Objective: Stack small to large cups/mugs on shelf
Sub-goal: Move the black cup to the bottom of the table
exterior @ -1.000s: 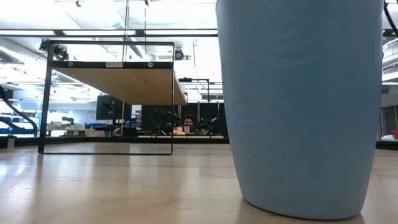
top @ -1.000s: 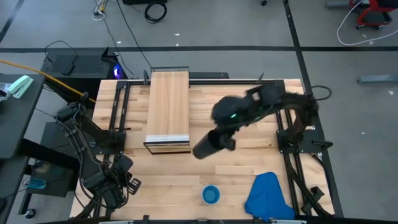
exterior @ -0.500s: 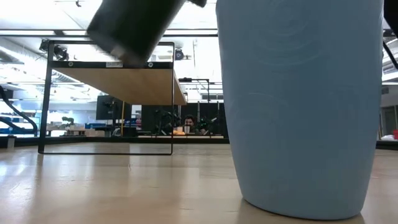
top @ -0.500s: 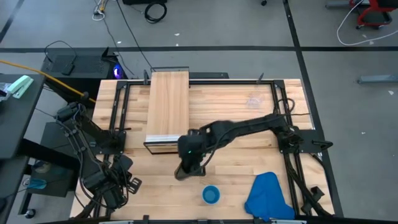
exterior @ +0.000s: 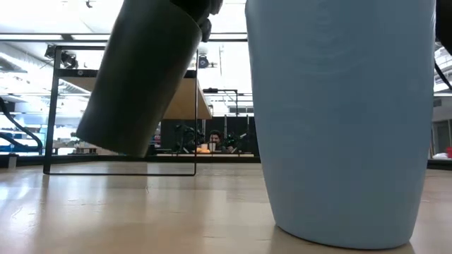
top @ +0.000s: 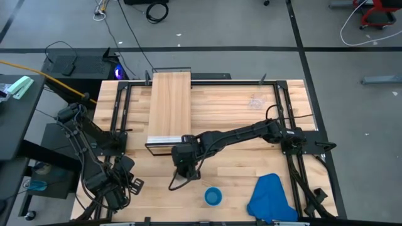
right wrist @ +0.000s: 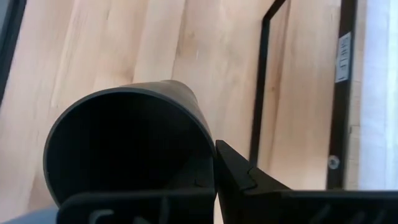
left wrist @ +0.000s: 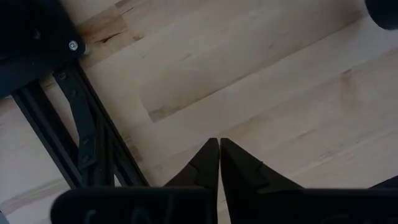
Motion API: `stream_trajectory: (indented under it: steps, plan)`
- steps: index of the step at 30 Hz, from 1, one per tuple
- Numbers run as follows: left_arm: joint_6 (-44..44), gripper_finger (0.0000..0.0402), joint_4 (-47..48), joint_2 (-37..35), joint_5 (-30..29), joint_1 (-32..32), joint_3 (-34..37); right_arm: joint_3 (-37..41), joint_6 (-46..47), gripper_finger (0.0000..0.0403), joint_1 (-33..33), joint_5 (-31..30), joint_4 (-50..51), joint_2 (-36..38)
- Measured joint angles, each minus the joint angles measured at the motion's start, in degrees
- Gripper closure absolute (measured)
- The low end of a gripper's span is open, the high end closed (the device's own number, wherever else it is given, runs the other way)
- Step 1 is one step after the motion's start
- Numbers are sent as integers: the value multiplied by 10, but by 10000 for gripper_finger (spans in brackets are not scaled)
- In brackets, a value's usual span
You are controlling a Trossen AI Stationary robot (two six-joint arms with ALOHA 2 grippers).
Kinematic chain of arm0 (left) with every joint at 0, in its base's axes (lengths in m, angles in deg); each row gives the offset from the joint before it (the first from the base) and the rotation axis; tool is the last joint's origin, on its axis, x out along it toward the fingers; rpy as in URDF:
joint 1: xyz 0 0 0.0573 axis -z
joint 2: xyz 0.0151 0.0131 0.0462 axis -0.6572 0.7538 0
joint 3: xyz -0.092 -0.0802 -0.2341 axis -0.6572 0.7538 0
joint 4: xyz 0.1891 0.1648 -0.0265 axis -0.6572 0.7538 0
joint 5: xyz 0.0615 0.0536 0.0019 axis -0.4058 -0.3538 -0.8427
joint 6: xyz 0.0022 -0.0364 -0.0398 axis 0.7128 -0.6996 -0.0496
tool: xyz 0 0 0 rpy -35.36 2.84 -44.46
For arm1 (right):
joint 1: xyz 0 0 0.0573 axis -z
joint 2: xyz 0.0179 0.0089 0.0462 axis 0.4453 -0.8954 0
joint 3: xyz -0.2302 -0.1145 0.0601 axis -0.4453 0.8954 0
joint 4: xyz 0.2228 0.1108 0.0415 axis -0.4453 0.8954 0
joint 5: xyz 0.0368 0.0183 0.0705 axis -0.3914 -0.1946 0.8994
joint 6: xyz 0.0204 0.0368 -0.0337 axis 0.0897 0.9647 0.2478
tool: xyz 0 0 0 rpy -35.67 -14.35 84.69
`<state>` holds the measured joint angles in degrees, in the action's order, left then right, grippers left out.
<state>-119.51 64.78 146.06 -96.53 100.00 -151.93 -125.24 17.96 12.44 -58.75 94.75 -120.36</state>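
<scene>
My right gripper (top: 186, 158) is shut on the tall black cup (top: 178, 177), in front of the shelf's pale front edge (top: 169, 140). In the low view the cup (exterior: 141, 77) tilts, its closed bottom low and its mouth up at the gripper. The wood shelf (top: 171, 103) stands on a black frame at the far left of centre. The blue cup (top: 213, 196) stands upright near the table's near edge and fills the right of the low view (exterior: 346, 120). The clear cup (top: 255, 102) stands at the far right. My left gripper (left wrist: 219, 143) is shut and empty at the near left corner (top: 119, 188). My right gripper holds the black cup at its open rim (right wrist: 208, 146). One finger (right wrist: 239, 171) lies outside the wall; the other does not show against the dark inside. The fingers come from above, slanting down. The cup hangs tilted, its bottom (exterior: 113, 144) clear of the table.
A blue cloth (top: 270, 198) lies at the near right corner, right of the blue cup. Black frame rails (top: 122, 113) run along the table's left and right sides. Bare wood lies between the shelf and the clear cup.
My right gripper has swung from the table's middle right toward the left and the near edge, carrying the black cup past the shelf's front. The cup has come down into the low view and hangs lower now, still tilted and clear of the table.
</scene>
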Motion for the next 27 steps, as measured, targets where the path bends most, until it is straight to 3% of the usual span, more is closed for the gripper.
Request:
stream_trajectory:
  steps: [27]
  plan:
    - [1,377,2,0,-17,0,0,9,-48,400,6,5,15,-2]
